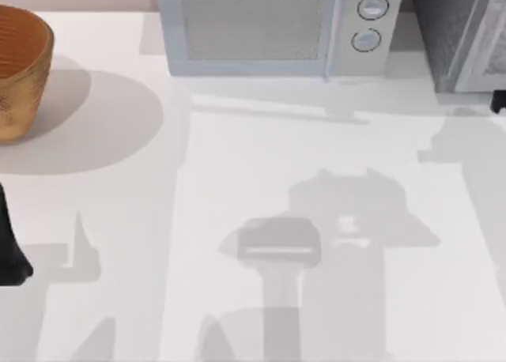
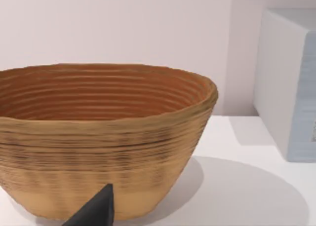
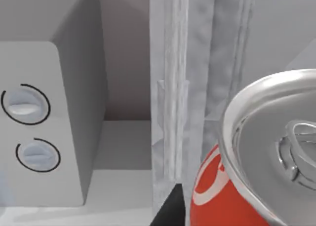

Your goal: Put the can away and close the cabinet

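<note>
- Can (image 3: 247, 186) with a silver lid, pull tab and red-and-white label sits close against the right wrist camera, beside the grey cabinet (image 3: 197, 63) edge.
- White bench (image 1: 237, 180) carries a ribbed wooden bowl (image 1: 20, 69) at far left, a microwave (image 1: 269, 30) with two dials at the back, and the cabinet at far right; a pale wall stands behind.
- Left claw (image 2: 94, 211) hangs just before the bowl; whether it is spread I cannot tell.
- Right claw's spread cannot be told either.

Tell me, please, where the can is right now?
The can appears close up in the right wrist view, beside the grey cabinet, near the microwave at the table's far right.
</note>
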Robot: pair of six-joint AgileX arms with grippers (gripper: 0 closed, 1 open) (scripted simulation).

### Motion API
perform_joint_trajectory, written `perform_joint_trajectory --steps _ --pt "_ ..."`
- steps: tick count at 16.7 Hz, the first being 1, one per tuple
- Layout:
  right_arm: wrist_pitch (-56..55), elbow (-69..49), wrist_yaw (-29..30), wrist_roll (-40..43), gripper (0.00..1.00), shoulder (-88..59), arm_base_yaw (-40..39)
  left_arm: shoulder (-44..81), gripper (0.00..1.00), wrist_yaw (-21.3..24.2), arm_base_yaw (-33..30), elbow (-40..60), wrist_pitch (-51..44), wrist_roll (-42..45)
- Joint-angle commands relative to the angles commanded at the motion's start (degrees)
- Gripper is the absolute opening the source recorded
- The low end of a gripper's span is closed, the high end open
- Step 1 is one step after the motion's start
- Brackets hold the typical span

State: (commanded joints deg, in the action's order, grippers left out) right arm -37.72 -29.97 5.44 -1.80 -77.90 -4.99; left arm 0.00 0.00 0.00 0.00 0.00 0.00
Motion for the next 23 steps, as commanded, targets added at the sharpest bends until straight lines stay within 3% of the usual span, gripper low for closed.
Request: perform_joint_trajectory --steps 16,23 --pt "31.98 25.43 -4.61 1.53 0.00 67.32 4.21 0.00 1.00 0.00 0.00 0.00 0.00 0.00" --pt "37.72 29.97 -5.44 1.80 0.00 77.90 4.99 0.00 1.00 0.00 0.00 0.00 0.00 0.00"
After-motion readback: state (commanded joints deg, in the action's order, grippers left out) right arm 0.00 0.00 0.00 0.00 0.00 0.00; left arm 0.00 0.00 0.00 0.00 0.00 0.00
